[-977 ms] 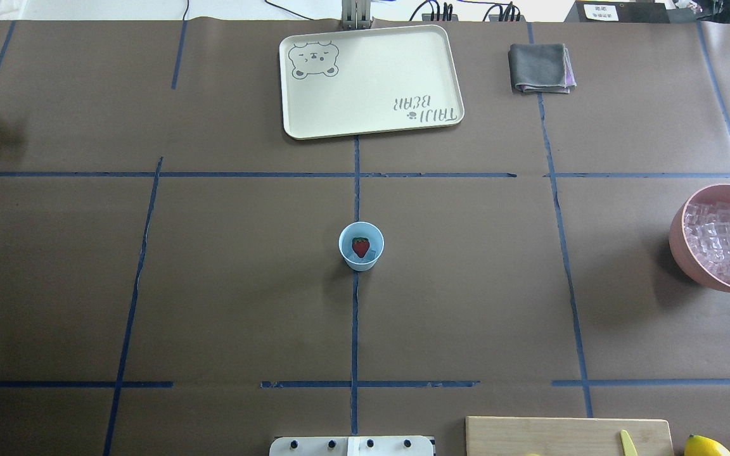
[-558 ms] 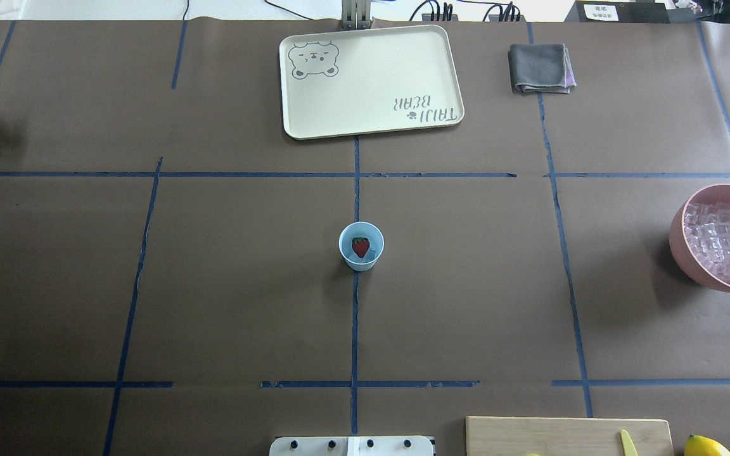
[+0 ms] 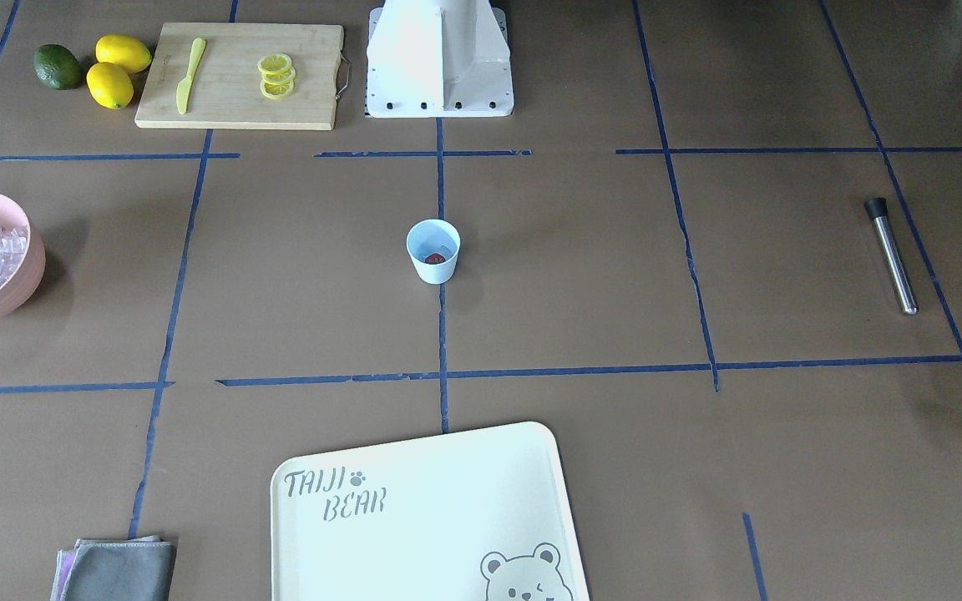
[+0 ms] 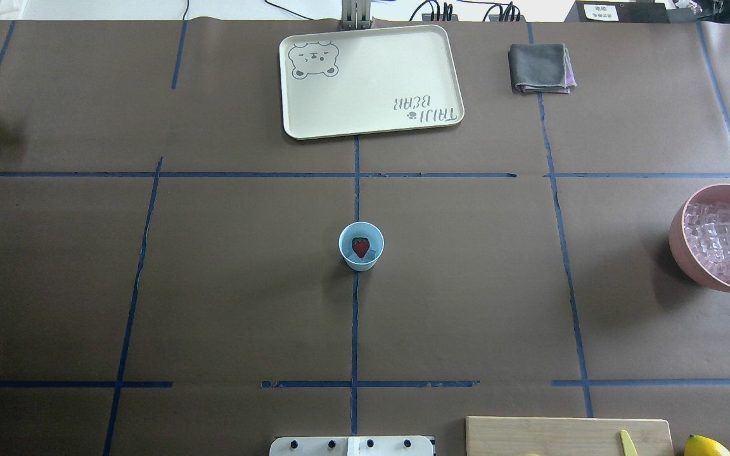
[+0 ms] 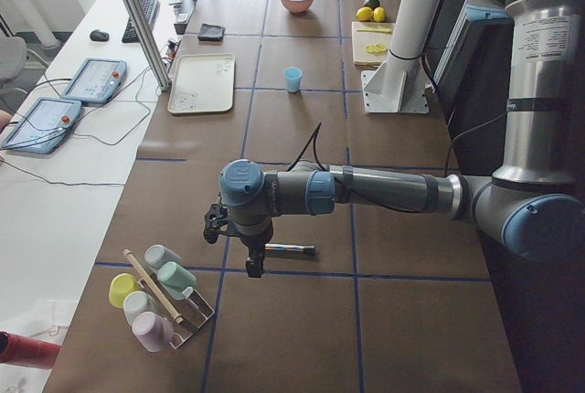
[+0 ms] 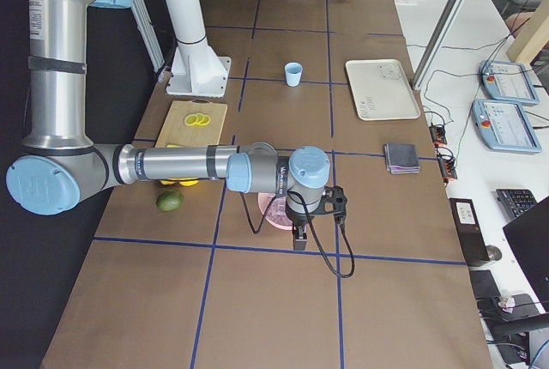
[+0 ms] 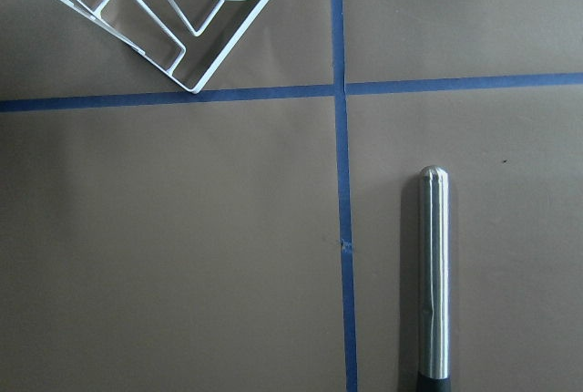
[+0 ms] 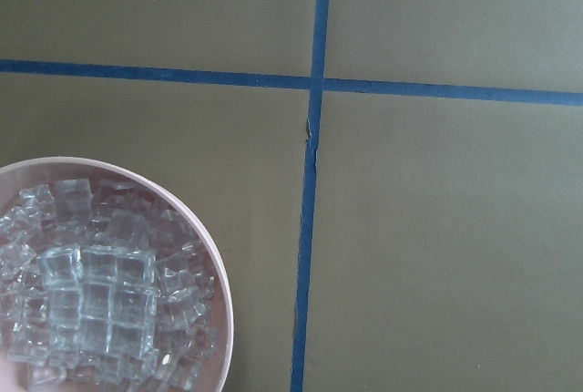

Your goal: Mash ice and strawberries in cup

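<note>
The light-blue cup stands upright at the table's middle, also in the front-facing view. A red strawberry lies in it on pale ice. More ice fills the pink bowl at the right edge. My left gripper hangs far left over a steel muddler, and I cannot tell its state. My right gripper hovers by the pink bowl; I cannot tell its state either. Neither wrist view shows fingers.
A cream tray and a folded grey cloth lie at the far side. A cutting board with lemon slices and a yellow knife, two lemons and an avocado sit near the base. A cup rack stands far left.
</note>
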{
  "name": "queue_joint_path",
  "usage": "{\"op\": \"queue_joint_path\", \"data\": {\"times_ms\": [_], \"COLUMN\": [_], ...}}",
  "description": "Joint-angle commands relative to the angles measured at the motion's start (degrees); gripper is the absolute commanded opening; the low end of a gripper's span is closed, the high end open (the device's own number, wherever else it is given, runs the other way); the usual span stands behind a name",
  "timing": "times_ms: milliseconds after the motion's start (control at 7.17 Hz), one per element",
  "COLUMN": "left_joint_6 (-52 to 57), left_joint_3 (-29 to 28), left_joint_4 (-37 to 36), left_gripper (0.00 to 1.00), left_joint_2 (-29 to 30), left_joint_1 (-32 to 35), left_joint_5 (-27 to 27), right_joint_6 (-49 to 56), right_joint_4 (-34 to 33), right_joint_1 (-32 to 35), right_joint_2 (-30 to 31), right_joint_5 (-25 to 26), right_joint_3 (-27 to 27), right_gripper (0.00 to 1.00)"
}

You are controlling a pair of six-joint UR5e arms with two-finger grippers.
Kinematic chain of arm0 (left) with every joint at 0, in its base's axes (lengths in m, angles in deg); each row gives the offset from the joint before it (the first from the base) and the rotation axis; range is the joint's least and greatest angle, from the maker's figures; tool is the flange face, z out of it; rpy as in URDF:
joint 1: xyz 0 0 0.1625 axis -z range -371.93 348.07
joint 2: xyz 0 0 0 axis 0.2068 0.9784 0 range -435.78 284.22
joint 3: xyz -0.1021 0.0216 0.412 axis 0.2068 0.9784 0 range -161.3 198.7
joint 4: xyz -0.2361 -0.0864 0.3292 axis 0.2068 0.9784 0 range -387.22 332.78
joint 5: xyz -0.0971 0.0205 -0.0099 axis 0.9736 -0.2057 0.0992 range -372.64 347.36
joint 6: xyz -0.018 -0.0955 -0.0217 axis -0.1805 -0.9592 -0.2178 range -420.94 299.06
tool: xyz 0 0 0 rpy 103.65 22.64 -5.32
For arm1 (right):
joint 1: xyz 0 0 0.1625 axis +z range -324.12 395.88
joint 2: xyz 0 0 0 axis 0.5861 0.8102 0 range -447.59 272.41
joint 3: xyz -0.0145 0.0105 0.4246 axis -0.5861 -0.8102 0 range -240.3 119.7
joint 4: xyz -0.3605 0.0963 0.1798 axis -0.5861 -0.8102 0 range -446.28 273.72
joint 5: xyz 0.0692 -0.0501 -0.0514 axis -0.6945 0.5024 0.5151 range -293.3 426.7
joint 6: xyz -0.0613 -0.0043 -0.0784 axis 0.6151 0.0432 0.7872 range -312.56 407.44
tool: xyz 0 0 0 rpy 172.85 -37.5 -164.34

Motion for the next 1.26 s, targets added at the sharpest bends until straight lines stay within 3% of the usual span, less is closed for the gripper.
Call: {"op": "queue_joint_path", "data": {"times_ms": [0, 1116], "left_joint_6": [0.0, 0.0], "left_joint_3": [1.1, 6.0], "left_joint_4": [0.2, -0.9], "left_gripper": [1.00, 1.00], "left_joint_2": [-0.4, -3.4], "left_joint_1": [0.0, -0.4], "left_joint_5": [0.2, 0.3], "right_joint_6": [0.0, -0.1], "right_joint_4": [0.1, 0.3], "right_joint_1": [0.0, -0.1], "right_joint_2": [0.1, -0.5], "right_joint_5": [-0.2, -2.6], "right_joint_3": [-0.2, 0.1], "right_gripper": [1.00, 1.00]}}
